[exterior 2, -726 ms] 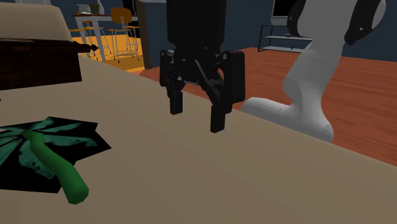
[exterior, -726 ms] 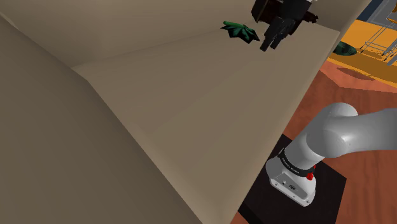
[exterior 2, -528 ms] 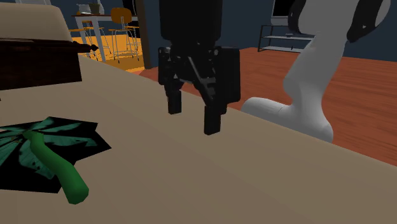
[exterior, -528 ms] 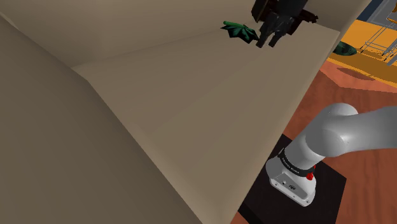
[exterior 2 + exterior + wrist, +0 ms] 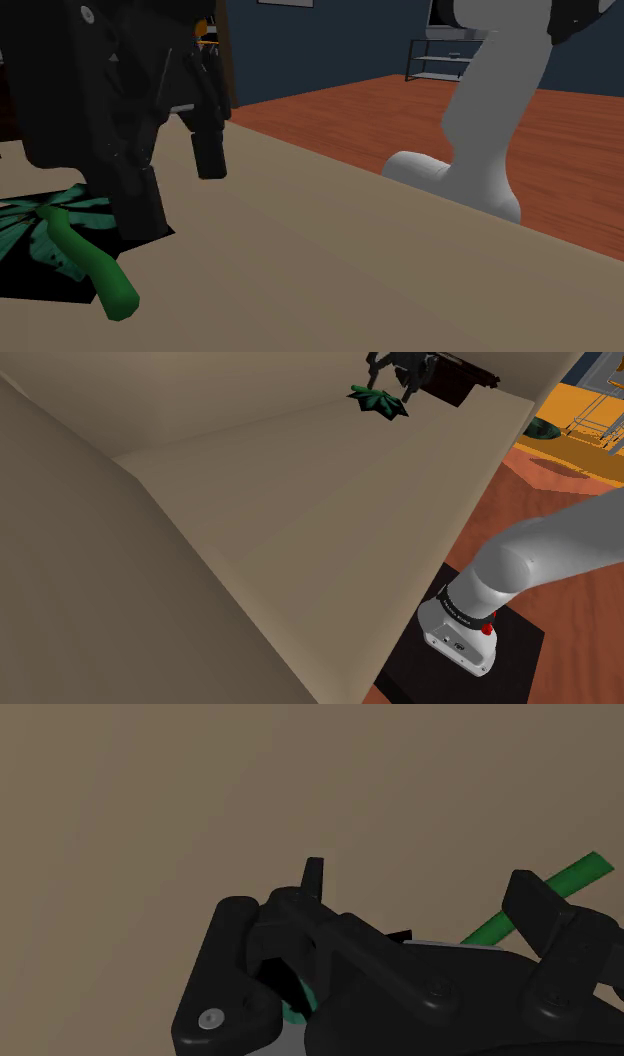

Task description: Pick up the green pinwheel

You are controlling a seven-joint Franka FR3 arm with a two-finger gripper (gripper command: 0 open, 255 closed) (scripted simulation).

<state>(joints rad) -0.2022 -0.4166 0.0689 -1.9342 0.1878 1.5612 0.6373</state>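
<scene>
The green pinwheel (image 5: pixel 378 399) lies flat at the far end of the tan table (image 5: pixel 300 482). It has dark green blades (image 5: pixel 35 230) and a bright green stick (image 5: pixel 95 268). My black gripper (image 5: pixel 392 380) hangs just above it, open, one finger on either side of the blades. In the second exterior view the gripper (image 5: pixel 176 185) stands over the blades, its fingers (image 5: pixel 209 150) apart and touching nothing. The wrist view has the green stick (image 5: pixel 565 882) running out past the gripper's dark body.
A dark block (image 5: pixel 458 382) stands behind the pinwheel at the table's far edge. The table edge (image 5: pixel 420 205) drops to a red-brown wood floor (image 5: pixel 560 140). The white arm (image 5: pixel 480 130) rises beyond that edge. The stand (image 5: pixel 462 652) is at the shoulder view's lower right.
The gripper has moved left in both exterior views, from beside the pinwheel to right over it. Its fingers have stayed apart. The pinwheel has not moved.
</scene>
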